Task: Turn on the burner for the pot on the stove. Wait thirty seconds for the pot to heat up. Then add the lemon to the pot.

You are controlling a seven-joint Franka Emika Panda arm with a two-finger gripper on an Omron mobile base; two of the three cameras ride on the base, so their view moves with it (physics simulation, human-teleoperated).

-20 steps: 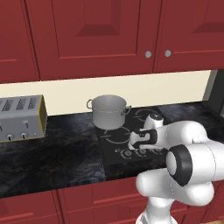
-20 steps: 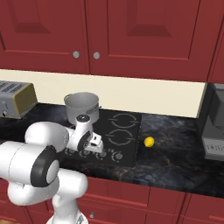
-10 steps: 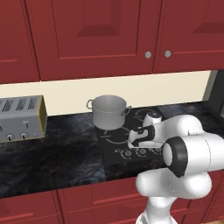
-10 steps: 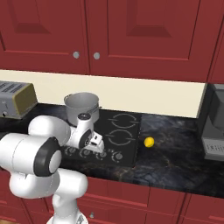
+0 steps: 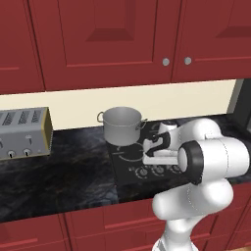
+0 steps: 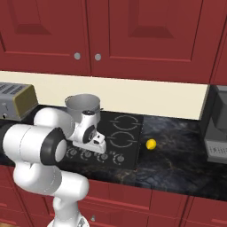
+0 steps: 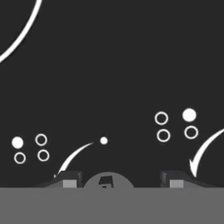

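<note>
- Hovering low over the front strip of the stove (image 6: 128,153), my gripper (image 7: 119,179) has a rounded knob (image 7: 108,180) sitting between its two tips.
- My fingers (image 7: 70,179) stand apart on either side of that knob; I cannot tell whether they press on it yet.
- Progress, as I judge it: I am at the very first step, the burner. Nothing shows it lit, the wait has not begun, and the lemon is not in the pot.
- The pot (image 5: 122,125) sits on the rear ring nearest the toaster (image 5: 23,133), at 12 o'clock from my hand.
- The lemon (image 6: 151,144) lies on the dark counter (image 6: 177,159) just beside the cooktop's edge, at 3 o'clock from my hand, well apart from the pot.
- Room: open glass between me and the lemon; neighbouring knobs are near, and the counter's front edge lies close at 6 o'clock.
</note>
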